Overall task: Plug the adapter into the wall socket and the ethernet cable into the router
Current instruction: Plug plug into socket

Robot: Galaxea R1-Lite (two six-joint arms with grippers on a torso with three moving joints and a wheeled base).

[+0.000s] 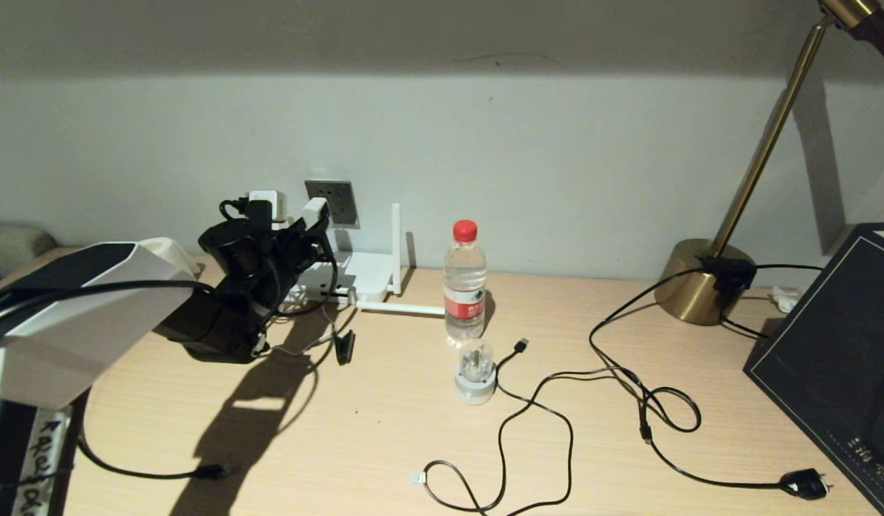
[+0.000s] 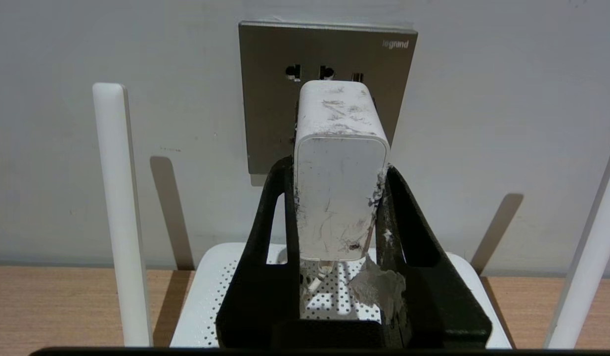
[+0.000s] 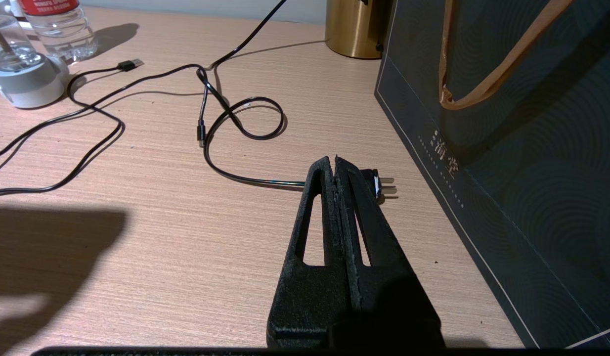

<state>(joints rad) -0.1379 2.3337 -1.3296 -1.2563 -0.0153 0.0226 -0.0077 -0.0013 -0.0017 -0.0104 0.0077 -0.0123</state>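
The left gripper (image 2: pixel 337 212) pinches the adapter (image 2: pixel 339 163) by its 2 side faces, 1 finger on each, so the prong end stays free and points straight at the wall socket (image 2: pixel 265 99). That sideways grip probably leaves the front face clear to meet the plate squarely. The adapter projects past the fingertips, its far end just in front of the socket's lower holes; whether the prongs have entered cannot be told, since the body hides them. The thin white cord hangs from the adapter's near end, down between the fingers.

Directly beneath the left gripper lies the router (image 2: pixel 226 277), its perforated top showing under the fingers, with 1 upright antenna on each side of the hand.

The right gripper (image 3: pixel 336 165) hangs over the table (image 3: pixel 161 222) with its fingers pressed together, holding nothing; a black plug (image 3: pixel 381 184) lies just beyond its tips, beside a dark bag (image 3: pixel 507 148). Apparently it waits, parked.
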